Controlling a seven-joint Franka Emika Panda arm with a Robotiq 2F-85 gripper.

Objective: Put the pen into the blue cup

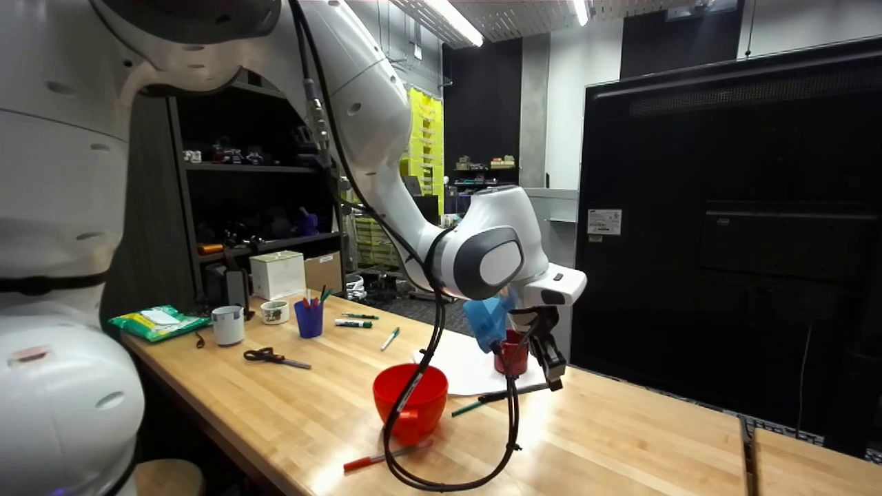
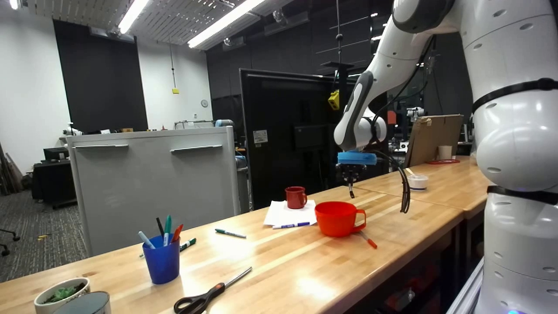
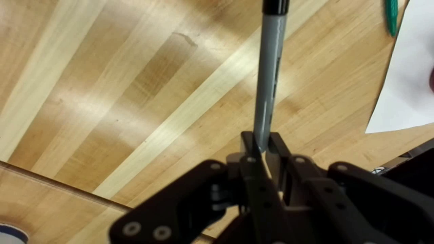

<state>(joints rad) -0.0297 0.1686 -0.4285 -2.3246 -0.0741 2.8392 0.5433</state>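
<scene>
The pen [image 3: 269, 71] has a grey body and a black cap. My gripper [image 3: 262, 144] is shut on the end of its grey body in the wrist view, with the cap pointing away from the fingers. In an exterior view, the gripper [image 1: 553, 384] holds the pen [image 1: 527, 390] above the table, roughly level. In an exterior view, the gripper [image 2: 351, 194] is above the table behind the red bowl; the pen is hard to make out there. The blue cup [image 1: 309, 321] stands upright far from the gripper, with several pens in it. It also shows in an exterior view [image 2: 163, 264].
A red bowl with a handle [image 1: 411, 396] [image 2: 336, 218] and a dark red mug [image 1: 511, 355] [image 2: 296, 198] on white paper [image 3: 407, 81] stand near the gripper. Scissors [image 1: 275, 357] [image 2: 213, 296], a white cup [image 1: 228, 326], a plant pot [image 1: 275, 313] and loose markers are around the blue cup.
</scene>
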